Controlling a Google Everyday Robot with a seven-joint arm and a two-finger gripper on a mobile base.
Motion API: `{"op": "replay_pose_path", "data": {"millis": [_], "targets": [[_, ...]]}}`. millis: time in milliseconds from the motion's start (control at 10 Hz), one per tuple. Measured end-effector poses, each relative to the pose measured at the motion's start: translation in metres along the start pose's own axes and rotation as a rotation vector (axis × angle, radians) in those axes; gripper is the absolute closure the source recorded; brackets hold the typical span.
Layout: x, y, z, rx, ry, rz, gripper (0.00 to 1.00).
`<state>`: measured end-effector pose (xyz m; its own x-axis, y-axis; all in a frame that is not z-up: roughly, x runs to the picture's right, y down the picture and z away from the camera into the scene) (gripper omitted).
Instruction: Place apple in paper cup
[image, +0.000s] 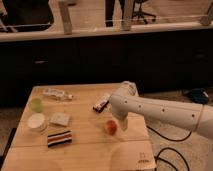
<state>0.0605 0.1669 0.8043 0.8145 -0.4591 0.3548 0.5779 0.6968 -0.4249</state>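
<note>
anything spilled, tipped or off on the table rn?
Just a clear bottle lying on its side, back left: paper cup and green cup sit upright at left, apple looks intact, gripper close beside it. No spill visible.

Wooden table (100, 152), light top, 7 items on it.
- Back left: clear bottle (57, 94), lying on its side.
- Left edge: green cup (35, 104); paper cup (37, 122) just in front of it; both upright.
- Centre-left: flat grey packet (61, 119); striped item (59, 138) nr front.
- Back centre: snack bar (101, 103).
- Centre-right: apple (111, 127); gripper (122, 125) just beside it, on side away from cups.
</note>
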Motion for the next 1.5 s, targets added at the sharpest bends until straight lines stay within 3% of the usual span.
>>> {"op": "replay_pose_path", "data": {"millis": [700, 1100, 1200, 1400, 1500], "targets": [[-0.014, -0.004, 0.025, -0.003, -0.041, -0.018, 0.2], [-0.02, -0.007, 0.032, -0.004, -0.059, -0.03, 0.26], [-0.022, -0.007, 0.033, -0.005, -0.063, -0.031, 0.28], [-0.024, -0.009, 0.034, -0.007, -0.073, -0.036, 0.46], [-0.025, -0.01, 0.034, -0.007, -0.076, -0.037, 0.5]]}}
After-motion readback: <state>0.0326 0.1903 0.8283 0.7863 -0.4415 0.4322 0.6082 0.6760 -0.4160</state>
